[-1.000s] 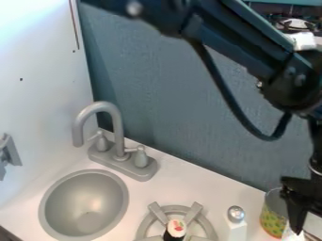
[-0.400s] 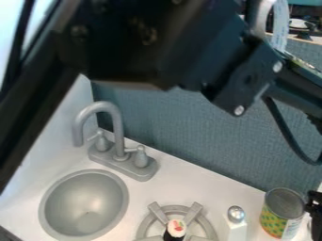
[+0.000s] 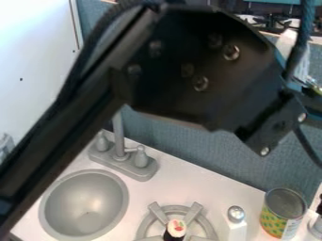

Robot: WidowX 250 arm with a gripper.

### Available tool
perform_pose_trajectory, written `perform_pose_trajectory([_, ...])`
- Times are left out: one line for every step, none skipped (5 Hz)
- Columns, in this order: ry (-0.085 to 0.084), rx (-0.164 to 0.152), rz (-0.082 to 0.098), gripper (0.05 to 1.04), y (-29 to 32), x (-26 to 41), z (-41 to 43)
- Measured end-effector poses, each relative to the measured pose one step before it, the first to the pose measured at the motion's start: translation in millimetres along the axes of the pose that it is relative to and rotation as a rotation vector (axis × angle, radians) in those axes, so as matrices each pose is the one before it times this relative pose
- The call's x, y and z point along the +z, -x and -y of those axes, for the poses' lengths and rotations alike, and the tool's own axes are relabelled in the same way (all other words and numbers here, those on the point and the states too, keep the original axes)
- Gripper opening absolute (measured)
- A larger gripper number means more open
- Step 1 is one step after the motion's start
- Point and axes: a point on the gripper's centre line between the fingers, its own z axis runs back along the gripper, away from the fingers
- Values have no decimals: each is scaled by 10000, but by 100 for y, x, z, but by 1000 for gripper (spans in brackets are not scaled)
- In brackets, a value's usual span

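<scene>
The can (image 3: 275,222) stands upright at the lower right of the frame, its long axis vertical and its round top facing up, close to the counter's (image 3: 189,181) back edge and the blue wall (image 3: 213,148). What appears to be the gripper (image 3: 319,208) is a dark bit at the right edge, near the can; whether it is open or closed, one cannot tell. A narrow strip of counter separates the can from the silver-topped bottle (image 3: 236,226). Left of that sits the burner (image 3: 155,207); wider counter lies between it and the sink (image 3: 82,207). The arm (image 3: 189,89) crosses from lower left to upper right.
</scene>
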Motion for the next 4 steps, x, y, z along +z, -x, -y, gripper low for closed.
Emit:
perform_pose_trajectory([199, 157, -15, 838, -643, -211, 520])
perform_pose_trajectory([-174, 213, -512, 838, -287, -1047, 129])
perform_pose_trajectory([-112, 201, -271, 838, -265, -425, 116])
perform_pose_trajectory([-83, 292, -146, 838, -75, -223, -80])
